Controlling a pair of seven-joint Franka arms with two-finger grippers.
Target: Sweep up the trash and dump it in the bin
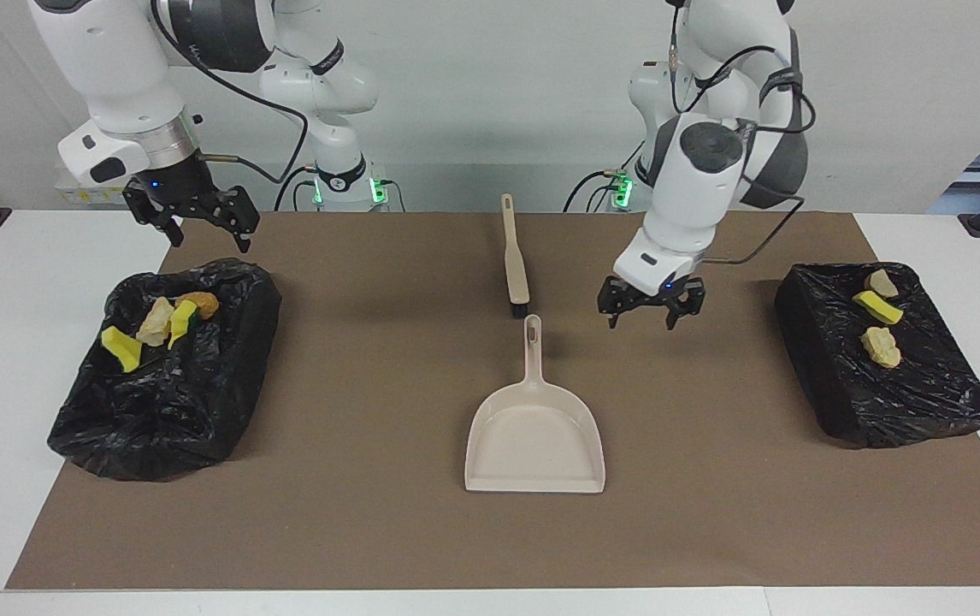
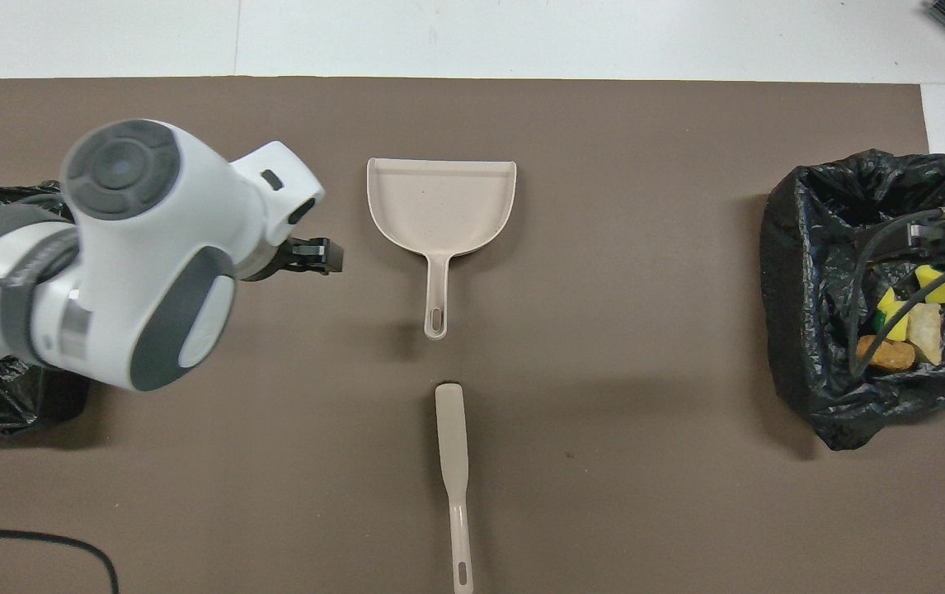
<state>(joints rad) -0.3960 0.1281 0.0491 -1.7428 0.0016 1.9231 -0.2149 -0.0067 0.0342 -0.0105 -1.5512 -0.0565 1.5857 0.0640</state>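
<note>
- Facing view shows the tabletop [image 1: 54, 248] covered by a brown mat [image 1: 370, 530], with everything else resting wholly or partly on that mat.
- At the right arm's end sits a bin lined with a black bag [image 1: 165, 402]; it holds four pieces of trash [image 1: 156, 323]: yellow sponge bits, a tan chunk and an orange chunk.
- At the left arm's end lies a black-wrapped block [image 1: 883, 385] with three more lumps [image 1: 876, 306] on top: a yellow sponge bit between two tan chunks.
- A beige dustpan [image 1: 535, 441] lies flat in the middle of the mat, its handle pointing toward the robots and its open edge away from them; the pan is empty.
- A beige brush [image 1: 513, 261] lies nearer to the robots than the dustpan, its head end close to the dustpan's handle tip without touching.
- The left gripper [image 1: 651, 315] hangs in the air over bare mat between the dustpan handle and the black-wrapped block, fingers spread wide and holding nothing.
- The right gripper [image 1: 199, 224] hangs high over the bin, fingers spread wide and empty; this arm waits.
</note>
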